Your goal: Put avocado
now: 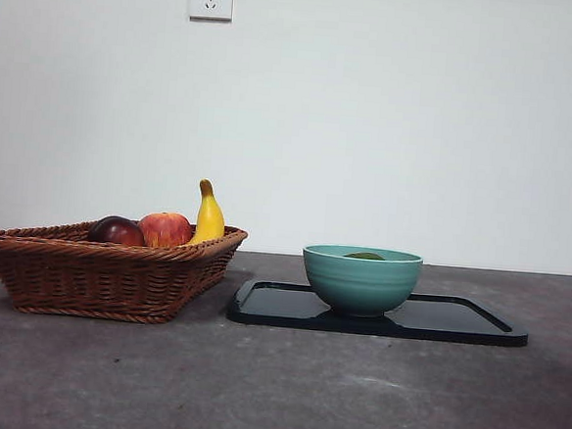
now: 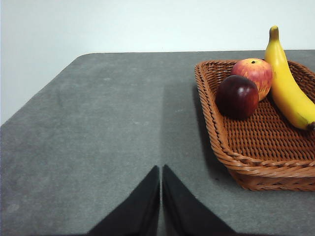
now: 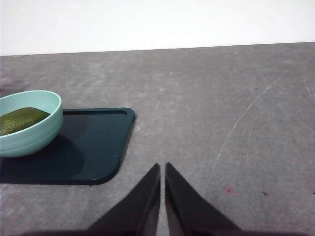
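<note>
1. Avocado (image 3: 19,120): lies inside the teal bowl (image 1: 361,279), only its olive top showing over the rim in the front view. Bowl stands on the dark tray (image 1: 455,320), near the tray's middle as seen from the front.
2. Step in hand: judged to be the end of the placing; the fruit sits in the bowl and neither arm is at it. The task sentence names no destination, so whether the bowl is the goal cannot be confirmed.
3. Next move, if any: probably none beyond both arms waiting clear.
4. Right hand (image 3: 162,169): clenched, empty, over bare counter (image 1: 274,390); avocado and bowl well apart from it, at about 10 o'clock in its wrist view.
5. Left hand (image 2: 161,172): clenched, empty, over counter near the wicker basket (image 2: 231,157).
6. Basket holds a maroon fruit (image 2: 237,97), an apple (image 2: 253,73) and a banana (image 2: 285,83); it stands at 9 o'clock of the tray in the front view.
</note>
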